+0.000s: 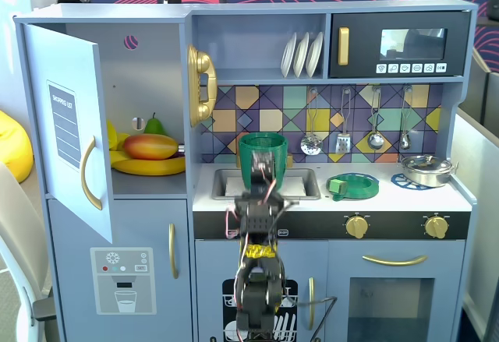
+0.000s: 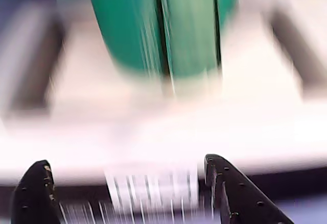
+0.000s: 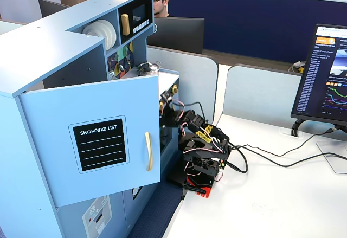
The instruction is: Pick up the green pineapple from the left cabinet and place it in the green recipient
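The gripper is spread apart and empty near the green recipient, so it might bump it over.

In a fixed view your cabinet stands at the left, its door swung open toward you. Inside it, a mango lies on bananas, with a pear behind. To the right, the cup stands at the sink. A dish sits on the counter right of the sink, and a pan further right. Your arm rises in front of the sink, gripper just before the cup. In another fixed view, the arm's base rests on the desk beside the kitchen.
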